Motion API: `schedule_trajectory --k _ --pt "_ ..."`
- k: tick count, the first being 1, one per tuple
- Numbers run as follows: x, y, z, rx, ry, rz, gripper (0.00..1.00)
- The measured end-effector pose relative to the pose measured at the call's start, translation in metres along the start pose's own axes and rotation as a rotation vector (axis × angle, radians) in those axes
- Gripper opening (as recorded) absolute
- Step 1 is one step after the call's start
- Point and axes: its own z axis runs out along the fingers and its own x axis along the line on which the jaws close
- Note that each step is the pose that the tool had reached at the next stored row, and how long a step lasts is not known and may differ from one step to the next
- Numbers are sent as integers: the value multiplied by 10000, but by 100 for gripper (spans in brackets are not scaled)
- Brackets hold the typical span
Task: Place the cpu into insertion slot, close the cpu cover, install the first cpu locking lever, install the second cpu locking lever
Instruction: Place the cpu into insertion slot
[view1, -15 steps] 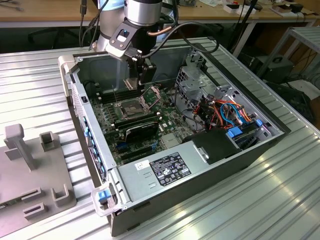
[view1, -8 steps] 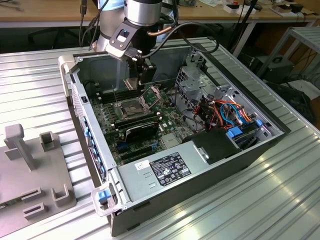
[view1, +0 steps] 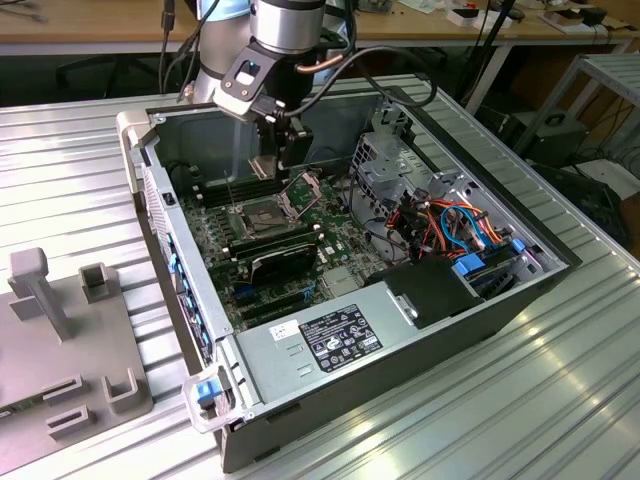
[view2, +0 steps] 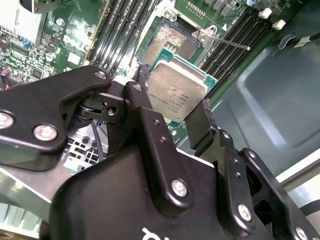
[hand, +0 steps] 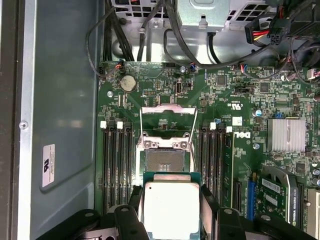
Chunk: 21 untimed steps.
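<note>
My gripper (view2: 172, 107) is shut on the cpu (view2: 177, 92), a flat silver-grey square chip held by its edges between the two black fingers (view2: 142, 112). In both wrist views the cpu (hand: 171, 207) hangs above the green motherboard, just short of the insertion slot (hand: 164, 161), whose gold-brown pin field is bare. The cpu cover (hand: 168, 117) stands swung up at the slot's far edge, with thin locking levers (hand: 194, 127) raised beside it. In the exterior view the gripper (view1: 288, 150) hangs inside the open computer case above the insertion slot (view1: 262, 212).
Long black memory slots (hand: 116, 165) flank the socket on both sides. A black-finned card (view1: 285, 255), a power supply (view1: 335, 340) and cable bundles (view1: 450, 220) crowd the case. A silver heat sink (hand: 289, 135) sits nearby. A grey fixture (view1: 60, 330) lies at the exterior view's left.
</note>
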Motion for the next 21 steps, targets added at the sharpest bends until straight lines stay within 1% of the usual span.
schedule_trajectory --k 5,15,21 --pt "6 -1 24 1 -2 2 55" --pt "8 -3 105 1 -1 2 55" --pt "9 -4 131 1 -1 3 55"
